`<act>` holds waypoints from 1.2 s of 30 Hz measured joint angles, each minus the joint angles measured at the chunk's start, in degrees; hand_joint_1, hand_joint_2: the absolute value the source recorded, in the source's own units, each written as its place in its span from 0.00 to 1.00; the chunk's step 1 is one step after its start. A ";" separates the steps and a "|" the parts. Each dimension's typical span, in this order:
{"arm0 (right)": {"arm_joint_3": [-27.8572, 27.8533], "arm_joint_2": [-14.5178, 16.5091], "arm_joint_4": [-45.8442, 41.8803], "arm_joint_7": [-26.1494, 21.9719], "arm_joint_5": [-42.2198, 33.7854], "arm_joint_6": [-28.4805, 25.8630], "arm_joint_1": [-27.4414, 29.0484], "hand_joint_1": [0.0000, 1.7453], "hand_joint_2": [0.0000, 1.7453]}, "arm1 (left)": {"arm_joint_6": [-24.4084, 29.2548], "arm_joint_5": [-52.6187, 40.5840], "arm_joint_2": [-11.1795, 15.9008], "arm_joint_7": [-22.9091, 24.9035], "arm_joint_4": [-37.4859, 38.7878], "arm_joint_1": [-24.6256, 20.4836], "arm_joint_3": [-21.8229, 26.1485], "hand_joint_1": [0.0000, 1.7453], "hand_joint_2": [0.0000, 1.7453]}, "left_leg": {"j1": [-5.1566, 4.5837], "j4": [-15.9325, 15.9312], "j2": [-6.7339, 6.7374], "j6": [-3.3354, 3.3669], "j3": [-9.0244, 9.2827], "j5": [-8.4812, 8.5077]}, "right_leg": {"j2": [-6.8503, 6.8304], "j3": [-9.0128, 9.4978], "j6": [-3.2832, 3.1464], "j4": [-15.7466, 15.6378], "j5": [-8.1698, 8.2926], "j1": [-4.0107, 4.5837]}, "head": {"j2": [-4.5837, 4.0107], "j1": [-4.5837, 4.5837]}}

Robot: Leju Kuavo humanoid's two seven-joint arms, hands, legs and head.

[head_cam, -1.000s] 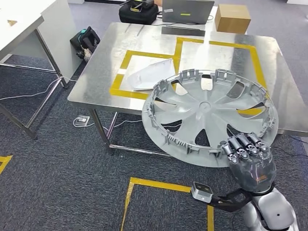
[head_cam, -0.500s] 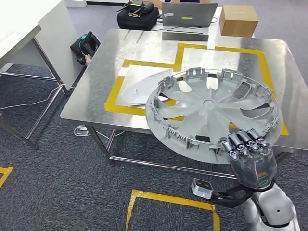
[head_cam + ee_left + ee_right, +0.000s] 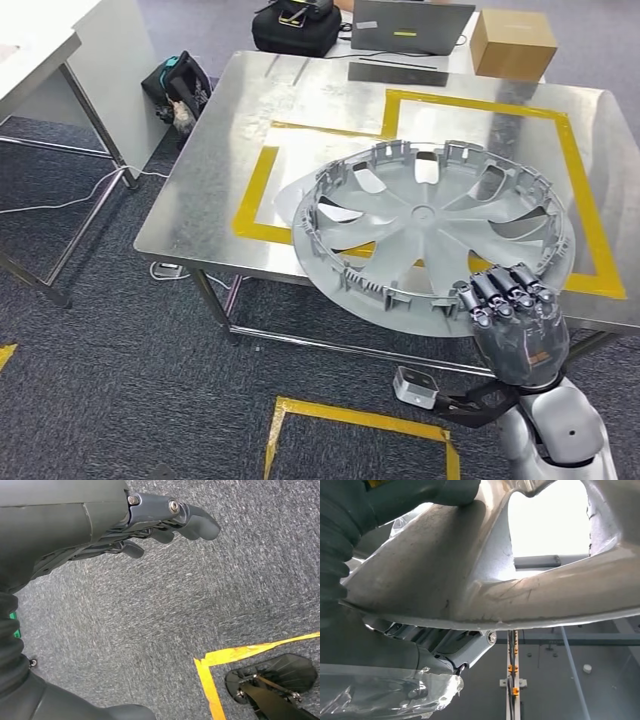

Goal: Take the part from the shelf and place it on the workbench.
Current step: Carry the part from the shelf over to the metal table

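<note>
Wheel cover (image 3: 426,235) now farther over workbench (image 3: 226,150)

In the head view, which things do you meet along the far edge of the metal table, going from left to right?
Black bag → laptop → cardboard box.

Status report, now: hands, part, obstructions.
Right robot hand grips hubcap rim, carried over workbench edge. Left robot hand open, hanging over floor. White part lies under hubcap's path.
</note>
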 joint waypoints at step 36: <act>-8.51 0.72 -0.63 -2.24 -0.07 -0.05 5.86 1.00 1.00 | -4.08 -1.06 2.00 -1.88 -0.02 0.61 2.51 0.00 1.00 | 0.78 -1.18 0.05 -1.10 6.93 -5.94 | 0.03 -4.28 3.57 3.75 0.28 -1.50 | -0.03 0.61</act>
